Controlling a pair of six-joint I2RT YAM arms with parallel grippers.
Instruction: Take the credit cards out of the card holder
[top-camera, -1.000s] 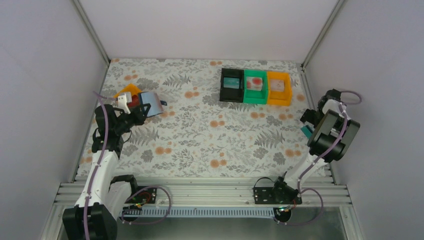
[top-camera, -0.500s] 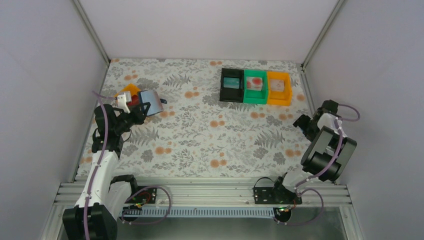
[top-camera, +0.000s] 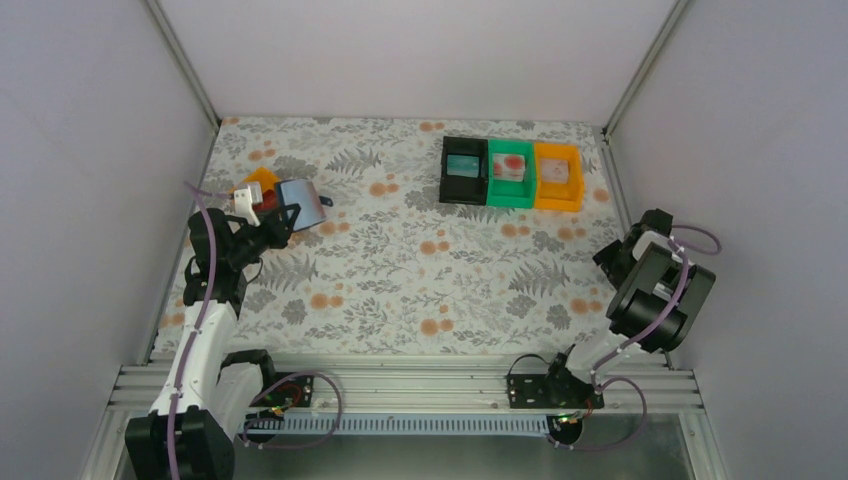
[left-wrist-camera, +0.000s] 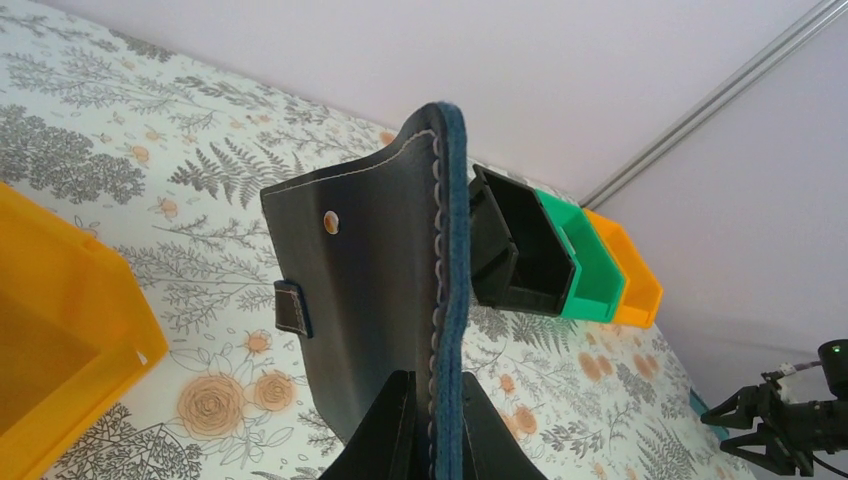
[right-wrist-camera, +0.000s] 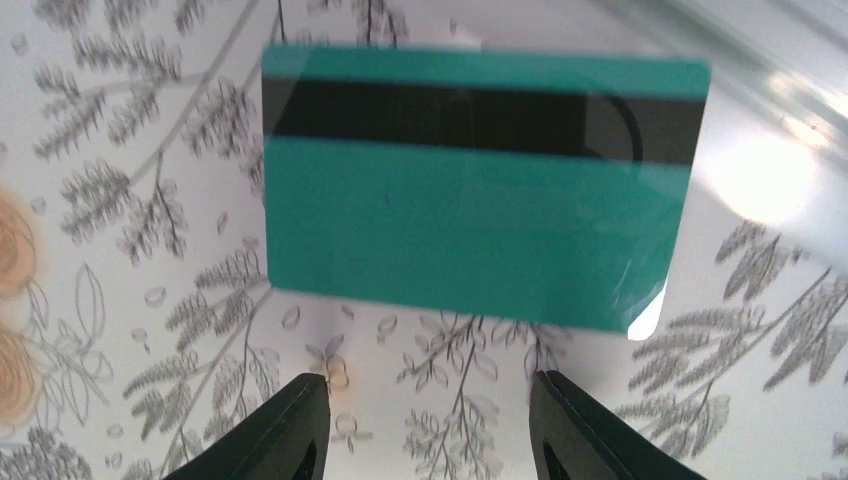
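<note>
Down at the card — right side
Your left gripper (left-wrist-camera: 432, 405) stays clamped on the navy-blue folding card holder (left-wrist-camera: 370, 290), upright at far left. The flat teal plastic credit card (right-wrist-camera: 470, 200) now lies on the floral table (right-wrist-camera: 120, 200) — your right gripper (right-wrist-camera: 425, 425), jaws apart, has dropped it.

The left arm (top-camera: 195, 340) had white link shells between black joint housings. A mauve cable (top-camera: 207, 290) trailed back from its fingers (left-wrist-camera: 382, 440), which were smooth black tapered wedges. The right arm (top-camera: 660, 290) looked black and bulky, with a matching mauve cable (top-camera: 683, 270) behind its fingers (right-wrist-camera: 285, 430), which were dark, blunt blades.
</note>
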